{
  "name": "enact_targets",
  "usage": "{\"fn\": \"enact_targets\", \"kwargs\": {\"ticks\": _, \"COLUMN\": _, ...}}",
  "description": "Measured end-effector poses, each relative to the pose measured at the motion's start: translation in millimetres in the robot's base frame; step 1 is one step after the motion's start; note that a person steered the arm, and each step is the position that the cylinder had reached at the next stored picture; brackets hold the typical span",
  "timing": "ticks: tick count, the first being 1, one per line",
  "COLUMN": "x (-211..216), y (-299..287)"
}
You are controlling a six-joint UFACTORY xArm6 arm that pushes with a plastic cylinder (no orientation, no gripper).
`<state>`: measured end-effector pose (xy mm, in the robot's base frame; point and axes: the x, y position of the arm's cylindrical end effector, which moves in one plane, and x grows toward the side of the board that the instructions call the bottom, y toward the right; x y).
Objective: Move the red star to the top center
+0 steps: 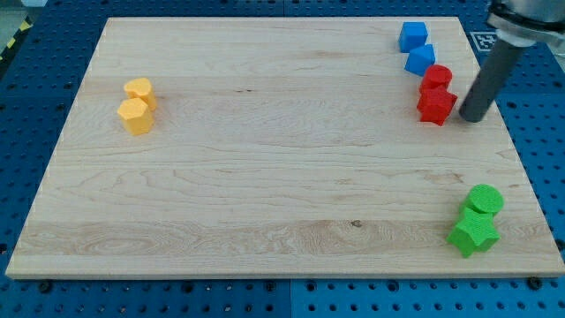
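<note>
Wooden board [265,159] fills most of the frame, sitting on a blue perforated table [26,106].

Arm: only the dark rod [488,75] and a sliver of the grey collar above it show, entering from the upper right corner. Rod leans slightly, upper end toward the frame's right, lower end toward the left. My tip [470,117] is down at the board's right edge, just right of the red star [435,105], about level with it. Narrow gap between tip and star; contact can't be confirmed. No gripper on this rig, so nothing is grasped or clamped; the rod end is bare.

Red star: upper right of the frame, near the board's right edge. Red cylinder [437,77] is directly above it, touching or nearly so.

Blue pair above that, in the top right corner: one blue block [413,35] uppermost, second blue block [420,59] just below and right of it, next to the red cylinder.

Lower right corner: green cylinder [485,200] with the green star [472,234] against it below.

Upper left: two yellow blocks touching, yellow upper block [139,90] and yellow lower block [134,116]; exact shapes hard to make out.
</note>
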<state>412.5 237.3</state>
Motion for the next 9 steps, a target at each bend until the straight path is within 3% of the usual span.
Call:
{"fn": "enact_targets", "kwargs": {"ticks": 1, "x": -4.6, "y": -43.5}}
{"fn": "enact_targets", "kwargs": {"ticks": 4, "x": -82.7, "y": -127.1}}
{"fn": "enact_targets", "kwargs": {"ticks": 9, "x": -80.1, "y": -266.4}}
